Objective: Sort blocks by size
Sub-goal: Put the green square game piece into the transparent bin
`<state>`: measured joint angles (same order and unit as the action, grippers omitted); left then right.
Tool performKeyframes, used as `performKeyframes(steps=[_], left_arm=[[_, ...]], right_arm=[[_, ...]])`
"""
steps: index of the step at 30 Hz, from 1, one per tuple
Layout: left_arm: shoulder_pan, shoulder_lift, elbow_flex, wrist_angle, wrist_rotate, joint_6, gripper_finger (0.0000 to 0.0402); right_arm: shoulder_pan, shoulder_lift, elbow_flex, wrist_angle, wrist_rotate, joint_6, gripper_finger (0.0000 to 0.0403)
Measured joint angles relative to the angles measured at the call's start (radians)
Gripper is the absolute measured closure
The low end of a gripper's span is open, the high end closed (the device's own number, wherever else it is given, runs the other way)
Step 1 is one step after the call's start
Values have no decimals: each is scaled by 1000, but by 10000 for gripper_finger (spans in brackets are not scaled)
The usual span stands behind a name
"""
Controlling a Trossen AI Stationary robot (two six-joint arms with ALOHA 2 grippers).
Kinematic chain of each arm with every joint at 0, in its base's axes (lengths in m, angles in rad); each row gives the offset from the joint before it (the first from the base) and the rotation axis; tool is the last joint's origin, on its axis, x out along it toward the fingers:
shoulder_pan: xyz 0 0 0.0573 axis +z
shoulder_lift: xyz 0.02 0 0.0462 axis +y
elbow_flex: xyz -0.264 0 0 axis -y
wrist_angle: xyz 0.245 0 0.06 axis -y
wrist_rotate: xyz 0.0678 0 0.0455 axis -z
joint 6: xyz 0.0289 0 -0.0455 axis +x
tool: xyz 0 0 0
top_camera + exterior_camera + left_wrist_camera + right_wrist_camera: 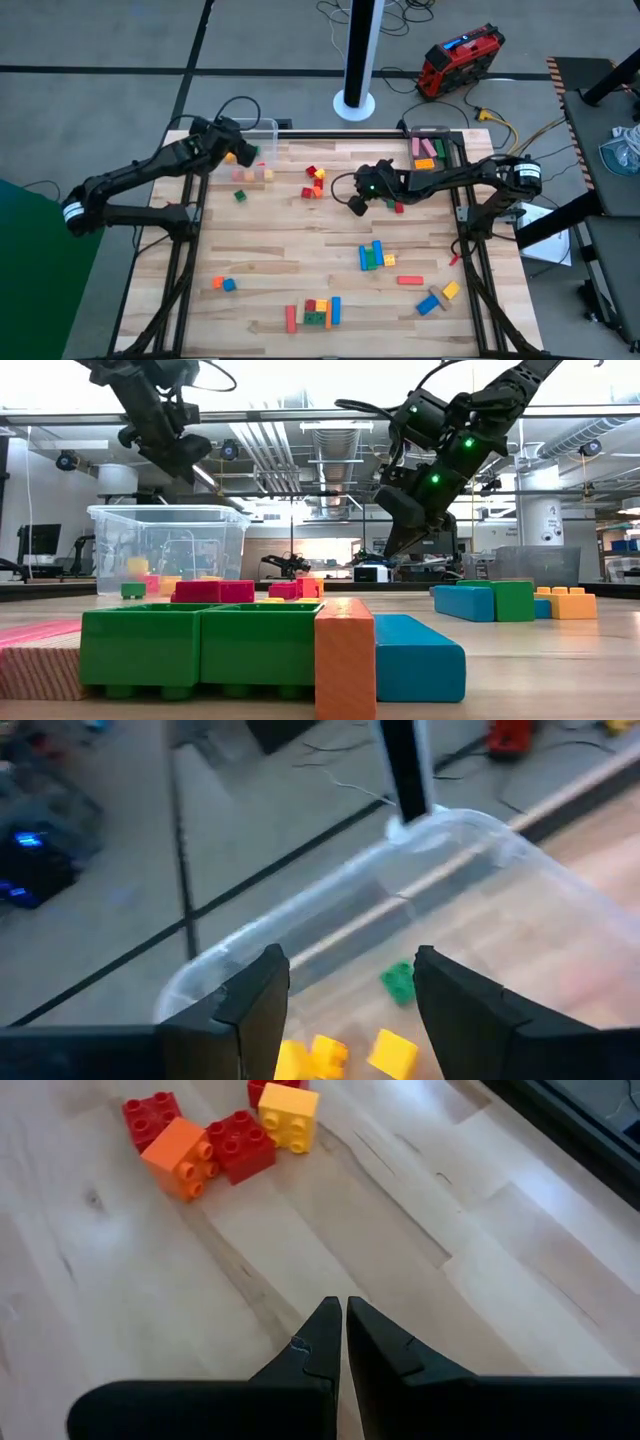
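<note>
Scattering bright studded blocks (314, 183) — cubes, longer bars.

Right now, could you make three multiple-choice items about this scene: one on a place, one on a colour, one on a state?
1. Where is the left gripper?
A. over the clear tub
B. over the table's near edge
C. beside the right gripper

2. In the right wrist view, what colour is the block beside the red blocks and the yellow block?
A. blue
B. orange
C. green

3. How are the right gripper's fingers?
A. wide open
B. shut on a block
C. shut, holding nothing

Answers: 1 A, its wrist view looks down into the tub; 2 B, an orange block touches a red one; 3 C, the fingertips meet over bare wood.
</note>
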<state>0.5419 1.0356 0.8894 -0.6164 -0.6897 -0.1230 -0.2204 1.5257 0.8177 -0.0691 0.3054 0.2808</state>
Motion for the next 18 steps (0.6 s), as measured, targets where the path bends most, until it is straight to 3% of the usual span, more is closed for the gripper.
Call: performKeyframes(steps=[9, 18], left_arm=[[-134, 0, -22, -85, 181, -84, 210], [-385, 14, -50, -191, 206, -228, 213]], right_arm=[[7, 0, 0, 0, 0, 16, 390], [7, 0, 0, 0, 1, 10, 390]])
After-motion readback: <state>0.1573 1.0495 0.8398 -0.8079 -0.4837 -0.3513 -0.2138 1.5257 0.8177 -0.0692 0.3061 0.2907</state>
